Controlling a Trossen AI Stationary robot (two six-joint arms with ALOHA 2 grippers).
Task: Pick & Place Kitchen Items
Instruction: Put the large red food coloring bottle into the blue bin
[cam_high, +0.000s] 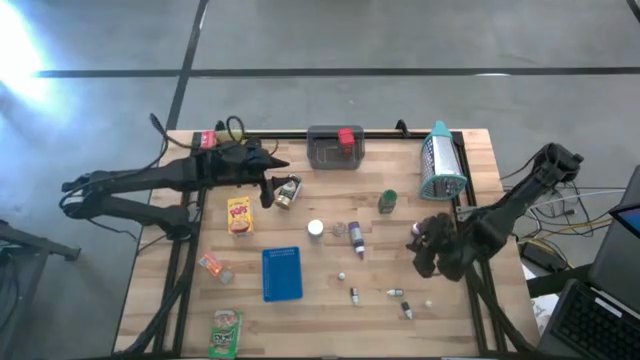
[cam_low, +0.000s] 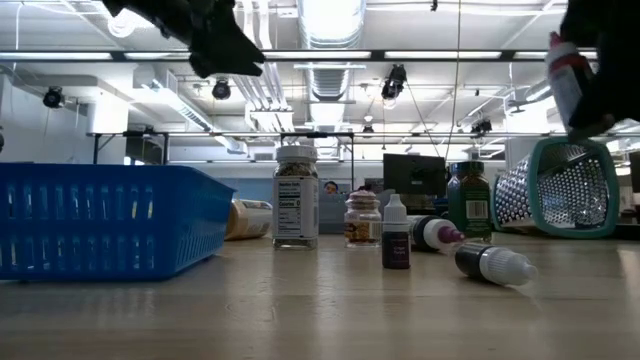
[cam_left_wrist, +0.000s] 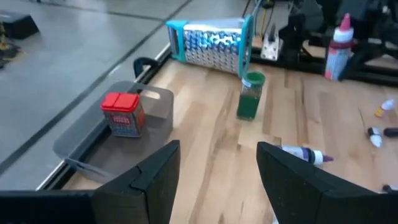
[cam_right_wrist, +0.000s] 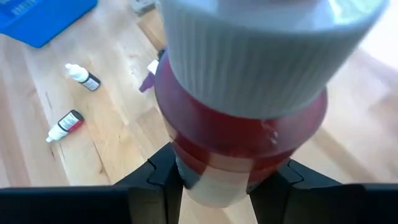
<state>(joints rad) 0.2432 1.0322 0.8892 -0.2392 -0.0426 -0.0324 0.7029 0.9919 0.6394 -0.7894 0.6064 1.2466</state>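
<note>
- High view: the right hand hangs over the right side of the table, well off from the grey bin at the far edge. Any carry that way passes over the green jar and the grater; too low a swing could topple them. The left hand hovers near a small jar and the yellow box, so both arms heading for the bin might meet there.
- Low view: the red-and-white bottle sits high in the right hand, clear of the table. Dropped from there it would likely bounce among the small bottles below and scatter them, perhaps against the blue basket.
- Left wrist view: the left hand shows its fingers parted with nothing between them, looking toward the bin, where a red box already stands. The bottle shows upright in the far hand. A hasty placement beside that red box could tip it.
- Right wrist view: the right hand grasps the bottle only near its base, the fingers low on a round body. So top-heavy a hold may let it swing or slide out during a quick turn.
</note>
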